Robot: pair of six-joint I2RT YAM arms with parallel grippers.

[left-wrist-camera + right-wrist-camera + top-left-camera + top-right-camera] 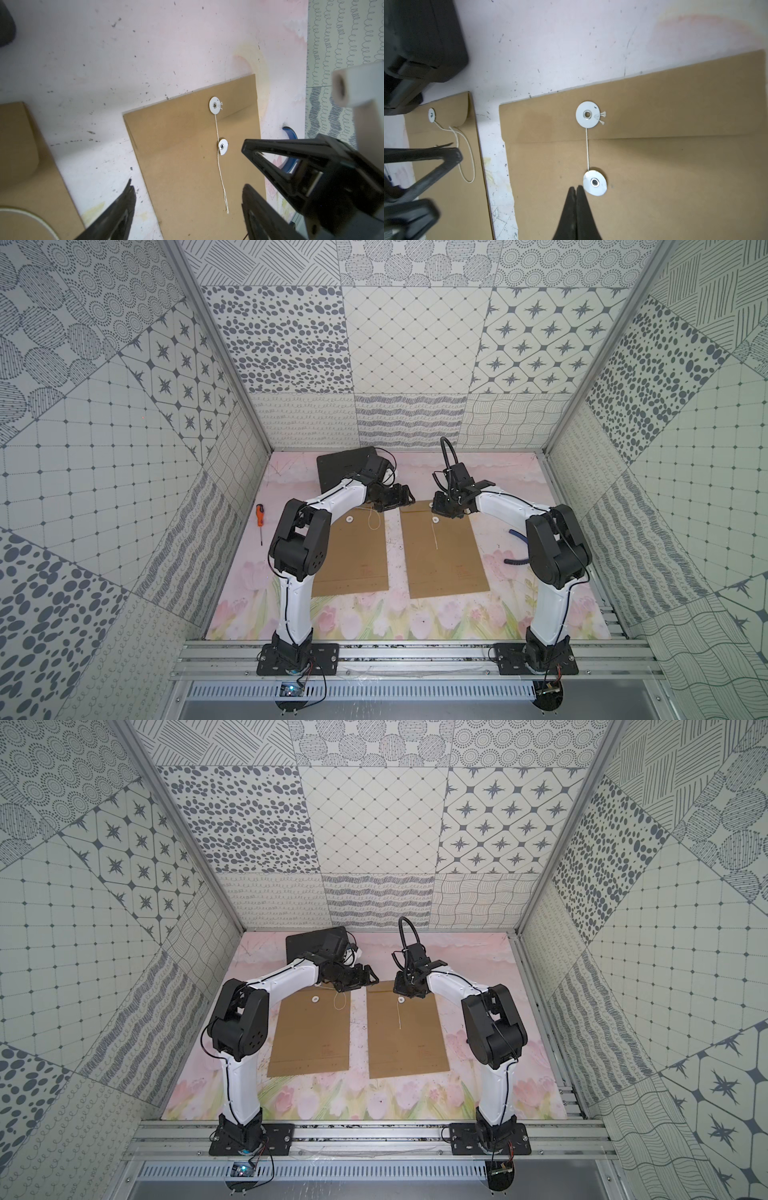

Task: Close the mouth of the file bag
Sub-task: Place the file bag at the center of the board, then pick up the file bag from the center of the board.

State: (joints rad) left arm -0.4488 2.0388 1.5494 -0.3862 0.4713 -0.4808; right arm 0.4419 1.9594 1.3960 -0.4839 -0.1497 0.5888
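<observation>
Two brown file bags lie flat side by side, the left bag (353,556) and the right bag (444,564). On the right bag (654,166), a white string (587,149) runs from the flap's disc (587,114) to the lower disc (595,182). Its free end lies loose on the paper (224,193). My right gripper (576,188) is shut, its tips beside the lower disc; no string shows between them. My left gripper (188,185) is open and holds nothing, between the bags' far ends. The left bag's string (467,158) lies in a loop, and its flap corner curls up.
An orange-handled screwdriver (259,516) lies left of the bags. A black flat case (345,464) sits at the back behind the left arm. Blue-handled pliers (517,537) lie right of the right bag. Patterned walls close in three sides.
</observation>
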